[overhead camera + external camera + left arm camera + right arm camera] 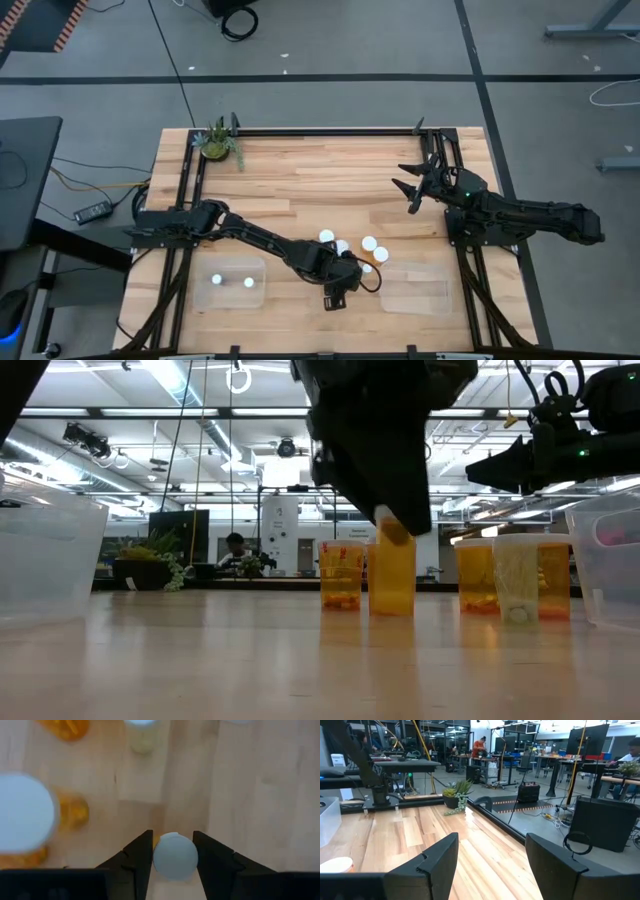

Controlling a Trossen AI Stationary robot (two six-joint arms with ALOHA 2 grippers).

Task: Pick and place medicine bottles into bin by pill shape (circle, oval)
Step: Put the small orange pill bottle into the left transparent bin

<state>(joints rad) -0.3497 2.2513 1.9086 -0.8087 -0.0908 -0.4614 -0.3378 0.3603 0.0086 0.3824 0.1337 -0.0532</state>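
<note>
Several amber medicine bottles with white caps (369, 242) stand upright in a cluster at the table's middle, and show in the low view (341, 575). My left gripper (345, 278) reaches in from the left at the near side of the cluster, slanting steeply down, shut on one small bottle (392, 580). Its white cap (175, 856) sits between the fingers. My right gripper (415, 185) waits open at the far right, held level above the table with nothing in it (490, 860). My left gripper pinches the bottle's white cap (159, 857) by its round sides between the two fingers (137, 857), coming from above and slanting down. The bottle stays upright below the fingers. Whether its base stands on the table or hangs just clear I cannot tell.
A clear bin (230, 283) at the near left holds two white-capped bottles (216, 280). Another clear bin (415, 288) lies at the near right. A small potted plant (218, 142) stands at the far left corner. A black frame rail (320, 131) borders the table.
</note>
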